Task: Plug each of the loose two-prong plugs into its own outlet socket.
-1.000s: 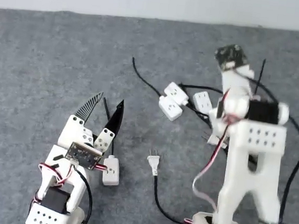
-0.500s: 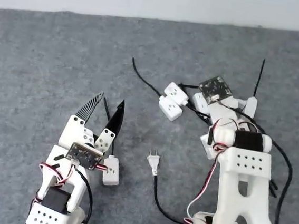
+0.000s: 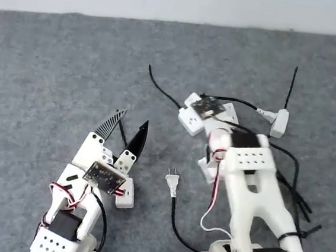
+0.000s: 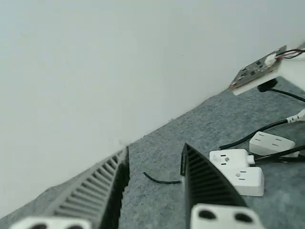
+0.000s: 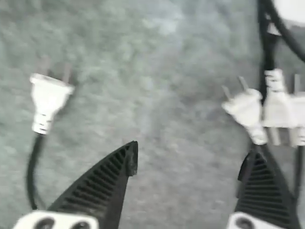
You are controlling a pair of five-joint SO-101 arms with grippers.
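One white two-prong plug (image 3: 173, 182) on a black cord lies loose on the grey felt table (image 3: 55, 61) between our arms. White plastic outlet sockets (image 3: 189, 122) sit farther back. We see the right gripper (image 5: 188, 162) and left gripper (image 3: 132, 118) both gaping, holding nothing.

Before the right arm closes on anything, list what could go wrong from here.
1. The right end effector is open between the lone plug and the clustered plugs. Closing now would likely catch nothing, or two plugs together.
2. The black cords loop beside the right arm, so a pulled plug may drag the outlets.
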